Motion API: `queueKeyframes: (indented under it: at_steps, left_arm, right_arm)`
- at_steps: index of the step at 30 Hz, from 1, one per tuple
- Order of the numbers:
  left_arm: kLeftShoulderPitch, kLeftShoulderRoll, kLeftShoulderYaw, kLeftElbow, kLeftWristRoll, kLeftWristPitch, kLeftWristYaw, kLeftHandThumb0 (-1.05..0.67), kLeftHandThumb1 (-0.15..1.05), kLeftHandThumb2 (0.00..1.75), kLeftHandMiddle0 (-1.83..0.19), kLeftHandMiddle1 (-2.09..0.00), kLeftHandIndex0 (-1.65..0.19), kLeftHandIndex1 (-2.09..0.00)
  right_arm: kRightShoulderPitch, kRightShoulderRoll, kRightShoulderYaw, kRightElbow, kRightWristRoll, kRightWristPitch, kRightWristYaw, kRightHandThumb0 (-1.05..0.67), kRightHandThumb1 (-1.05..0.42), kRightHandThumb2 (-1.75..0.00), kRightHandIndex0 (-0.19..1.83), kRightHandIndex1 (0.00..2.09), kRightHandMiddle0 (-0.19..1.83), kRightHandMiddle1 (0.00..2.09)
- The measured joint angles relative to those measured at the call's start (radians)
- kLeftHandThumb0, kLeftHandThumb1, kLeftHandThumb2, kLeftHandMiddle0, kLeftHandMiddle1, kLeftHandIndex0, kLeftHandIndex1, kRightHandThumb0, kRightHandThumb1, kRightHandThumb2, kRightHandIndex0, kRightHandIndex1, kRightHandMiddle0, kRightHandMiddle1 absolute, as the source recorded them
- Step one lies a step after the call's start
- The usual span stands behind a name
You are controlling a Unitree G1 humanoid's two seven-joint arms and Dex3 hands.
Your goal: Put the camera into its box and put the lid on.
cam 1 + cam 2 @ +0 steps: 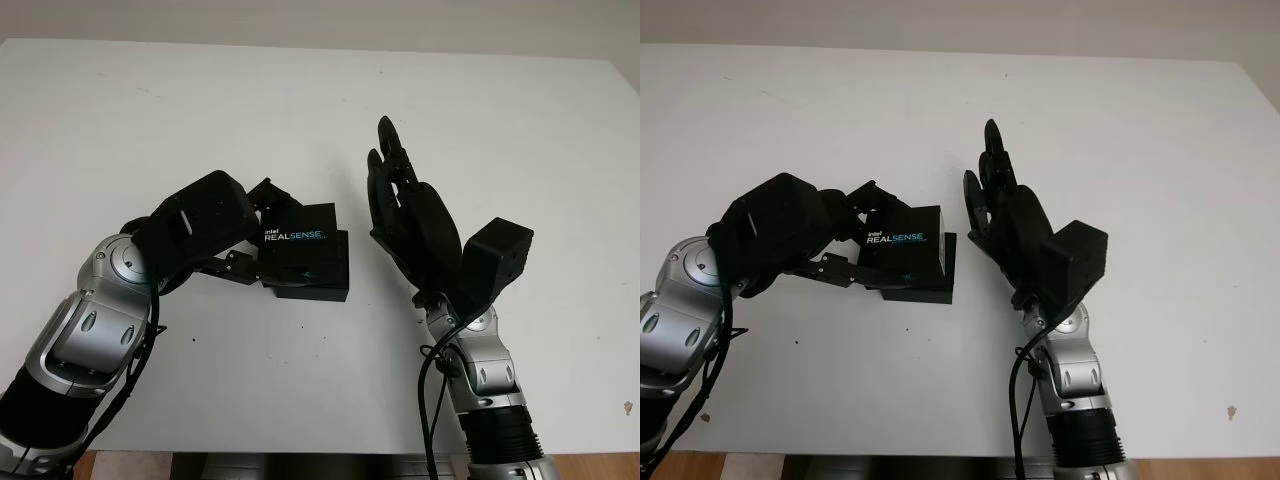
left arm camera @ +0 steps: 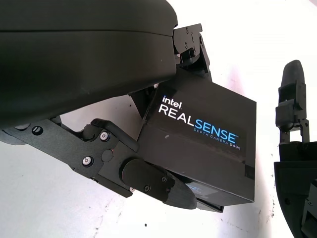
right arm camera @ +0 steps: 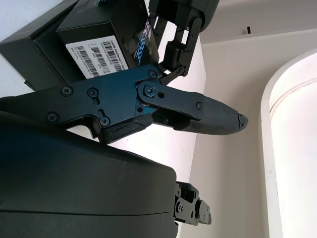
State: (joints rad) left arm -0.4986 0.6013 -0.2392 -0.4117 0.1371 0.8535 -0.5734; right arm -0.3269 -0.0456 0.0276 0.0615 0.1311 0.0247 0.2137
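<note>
Both forearms rise from the bottom edge of the left eye view onto a white table [image 1: 200, 120]; the left hand [image 1: 262, 235] sits at centre-left with its fingers clasped around the lid [image 1: 298, 234], a black cover printed "intel REALSENSE"; one finger shows at the lid's far edge, another along its near-left side; the lid sits tilted and shifted over the black box [image 1: 320, 280], whose right and front edges stick out past it; the right hand [image 1: 400, 190] stands upright just right of the box, released, apart from it and holding nothing.

From the right eye view the same layout appears; the lid [image 1: 898, 243] overlaps the box [image 1: 930, 290], and a strip of table separates the box from the right hand [image 1: 995, 195].

Left wrist view: a lower finger [image 2: 148, 181] presses against the lid's side and another grips the far corner; the small lettering reads "DEPTH CAMERA D405".

Right wrist view: a barcode label [image 3: 99, 54] shows on the lid's side, and one finger [image 3: 208, 111] of the right hand points past the box, clear of it.
</note>
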Motion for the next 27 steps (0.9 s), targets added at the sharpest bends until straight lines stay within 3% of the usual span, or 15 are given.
queueKeyframes:
  at_steps: [9,19,27]
  left_arm:
    - [0.018,0.010,-0.051,0.010,0.063,-0.104,0.037,-0.44,1.05,0.15,-0.02,-1.31,0.12,-1.21]
    - [0.084,-0.023,-0.055,0.054,0.123,-0.284,0.119,-0.45,1.05,0.14,0.13,-1.52,0.18,-1.23]
    - [0.097,-0.048,-0.062,0.060,0.175,-0.307,0.127,-0.46,1.05,0.17,0.16,-1.54,0.19,-1.23]
  right_arm:
    - [0.000,0.000,0.000,0.001,-0.003,-0.002,0.005,-0.72,-1.05,-0.63,-0.19,0.00,-0.19,0.01]
    - [0.000,0.000,0.002,0.001,-0.006,-0.002,0.010,-0.75,-1.05,-0.61,-0.19,0.00,-0.19,0.00]
    - [0.001,0.000,0.002,0.001,-0.006,0.005,0.016,-0.75,-1.05,-0.61,-0.19,0.00,-0.19,0.02]
